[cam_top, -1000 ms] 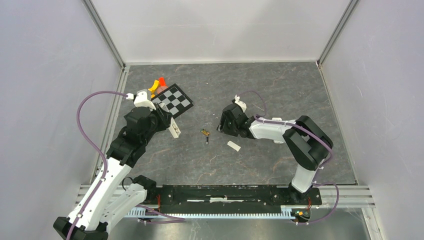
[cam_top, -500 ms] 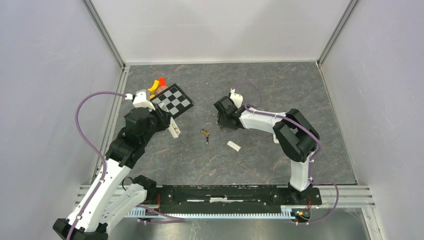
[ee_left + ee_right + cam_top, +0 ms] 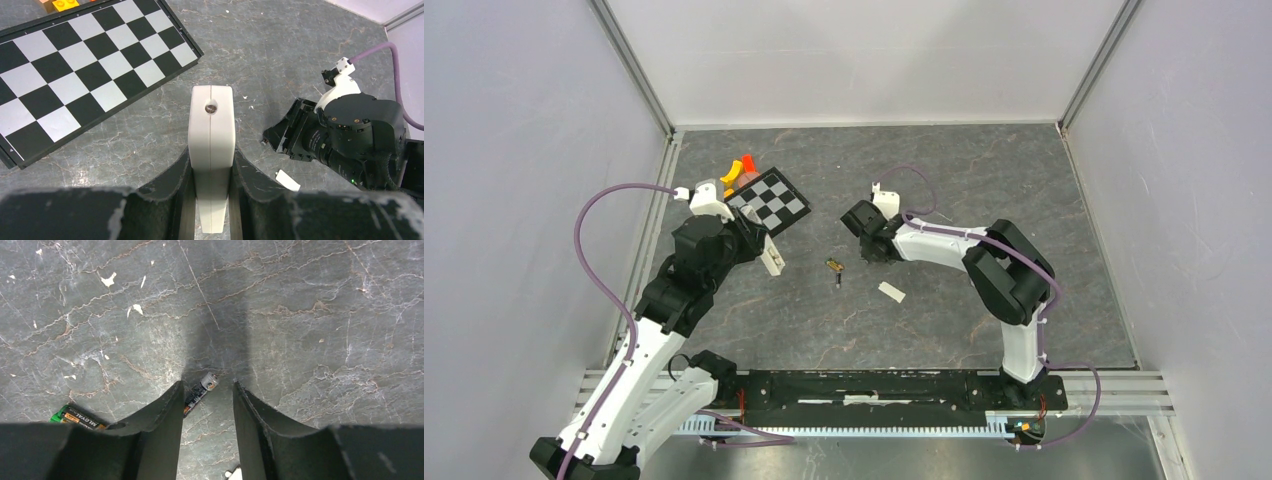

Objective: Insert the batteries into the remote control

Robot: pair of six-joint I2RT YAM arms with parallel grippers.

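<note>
Top camera, remote control (image 3: 773, 262): we see it lifted off the table (image 3: 984, 180), left of the middle, in the left tool (image 3: 759, 246).
Top camera, batteries: the green battery (image 3: 833, 265) and the dark battery (image 3: 838, 282) lie close together near the middle of the table.
Top camera, right tool (image 3: 867, 252): it hangs just to the right of them. A white strip (image 3: 891, 292) lies a bit closer to the near edge.
Left wrist camera, left tool (image 3: 212, 172): it is clamped tight on the remote control (image 3: 212, 125), which sticks out past the fingers (image 3: 175, 180). A checker board (image 3: 85, 70) lies beyond it, toward the far left corner.
Right wrist camera, right tool (image 3: 206, 390): its fingers are apart and hold nothing. The dark battery (image 3: 201, 390) shows in the gap, slanted and close to one finger (image 3: 165, 430). The green battery (image 3: 77, 416) is outside the gap.
Height: the right tool is very close to the table.
Step, we think: picking up the dark battery.
Doing it well: we should turn the right tool to line up with the slanted battery. Then we put the battery in the middle of the gap, go down slowly and squeeze gently, without bumping the green battery.
</note>
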